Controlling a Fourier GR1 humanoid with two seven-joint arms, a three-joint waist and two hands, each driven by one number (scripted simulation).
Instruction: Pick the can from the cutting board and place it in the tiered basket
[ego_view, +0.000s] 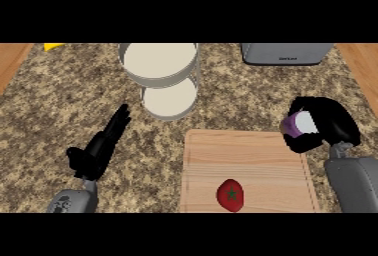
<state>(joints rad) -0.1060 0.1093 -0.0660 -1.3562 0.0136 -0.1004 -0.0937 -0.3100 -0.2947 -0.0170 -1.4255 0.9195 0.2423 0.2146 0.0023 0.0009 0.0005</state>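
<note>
The pick looks done, or nearly so. The right robot hand (336, 125) is curled round the can (297, 125), fingers and thumb wrapped about it, at the far right corner of the cutting board (251, 160). Whether the can has lifted clear of the wood cannot be told from this steep angle.

What is left is the carry and the placing. The tiered basket (159, 60) stands well apart, up and to the left on the desk (66, 100), with its two round pale tiers one above the other. The can would have to cross the board's far edge to reach it.

The can itself shows as a short purple body with a pale end turned toward the view. It lies tilted in the grasp and is mostly hidden by the black fingers.

The left robot hand (100, 150) rests at the left with its fingers straight and close together, holding nothing. A red fruit (231, 195) with a green top lies near the board's front edge, out of the way.
</note>
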